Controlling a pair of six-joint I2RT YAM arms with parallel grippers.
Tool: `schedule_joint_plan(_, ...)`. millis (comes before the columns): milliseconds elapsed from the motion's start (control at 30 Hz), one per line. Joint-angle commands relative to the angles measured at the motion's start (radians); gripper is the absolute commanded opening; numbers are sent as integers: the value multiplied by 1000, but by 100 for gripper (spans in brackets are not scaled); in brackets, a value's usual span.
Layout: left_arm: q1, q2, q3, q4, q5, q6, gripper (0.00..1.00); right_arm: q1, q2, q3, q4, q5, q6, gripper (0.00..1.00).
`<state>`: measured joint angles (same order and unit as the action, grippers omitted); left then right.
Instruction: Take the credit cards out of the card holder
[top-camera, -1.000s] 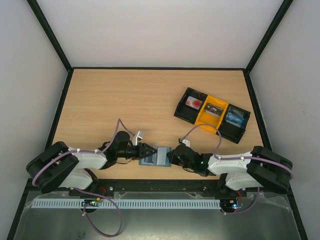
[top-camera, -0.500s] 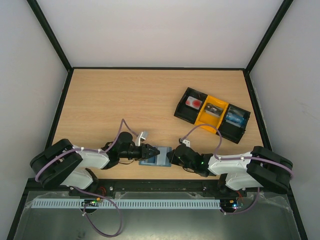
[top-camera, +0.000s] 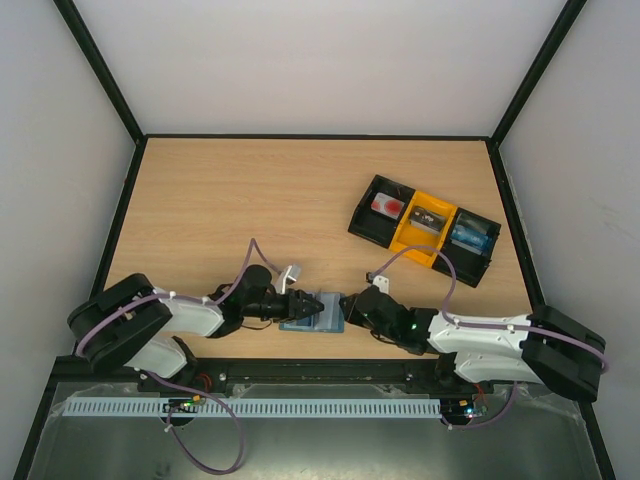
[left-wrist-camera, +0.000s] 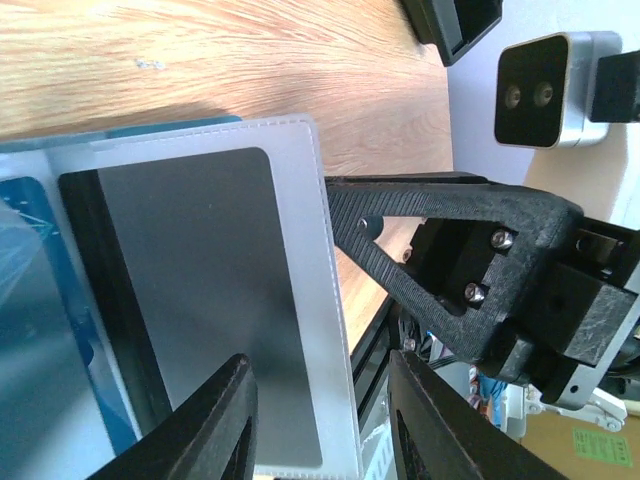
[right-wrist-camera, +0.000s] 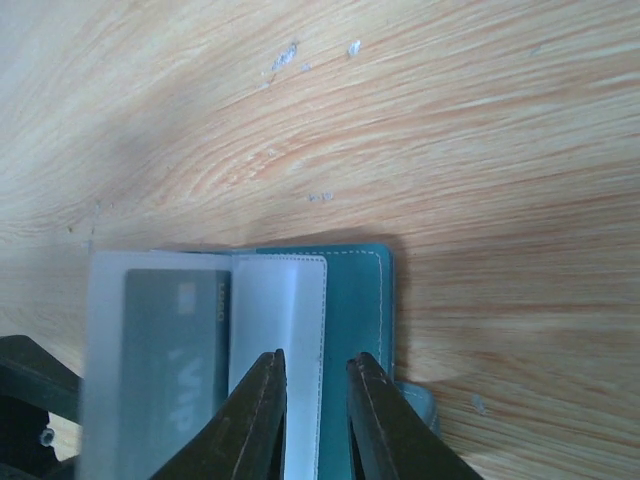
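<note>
Since the earlier frame both arms are seen to have barely moved, with the left gripper (top-camera: 308, 303) still at the card holder (top-camera: 320, 319) and the right gripper (top-camera: 347, 309) pressed in at its other side. In the top view the holder is found open near the front edge of the table (top-camera: 250, 200), between the two grippers and well apart from the black-and-yellow tray (top-camera: 425, 230). In the left wrist view the left gripper (left-wrist-camera: 320, 425) is shown partly open and holding nothing, its fingers (left-wrist-camera: 205, 435) set astride the lower edge of a clear sleeve with a grey card (left-wrist-camera: 200, 300) inside. In the right wrist view the right gripper (right-wrist-camera: 315, 410) is shown narrowly parted over the holder's teal cover (right-wrist-camera: 355, 320) and sleeve edge; whether anything is pinched cannot be told. The step is judged as bracing the holder and lining up on the first card, none being out yet. Next, the holder needs pinning by the right gripper while the card edge is gripped and slid free by the left.
</note>
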<state>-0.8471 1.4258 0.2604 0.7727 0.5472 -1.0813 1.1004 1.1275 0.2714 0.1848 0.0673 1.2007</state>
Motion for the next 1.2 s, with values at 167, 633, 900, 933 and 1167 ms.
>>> schedule_joint_plan(167, -17, 31, 21, 63, -1, 12, 40, 6, -90, -2, -93, 95, -5, 19)
schedule_joint_plan(633, 33, -42, 6, -105, -89, 110, 42, 6, -102, 26, -38, 16, -31, 19)
schedule_joint_plan(900, 39, 4, -9, -46, -75, 111, 42, 6, -21, 67, 51, -71, -43, 19)
schedule_joint_plan(933, 39, 12, -9, -40, -75, 110, 43, 6, -14, 69, 55, -74, -43, 19)
schedule_joint_plan(1167, 41, 86, -13, 25, -60, 104, 43, 6, 65, 65, 94, -106, -32, 18)
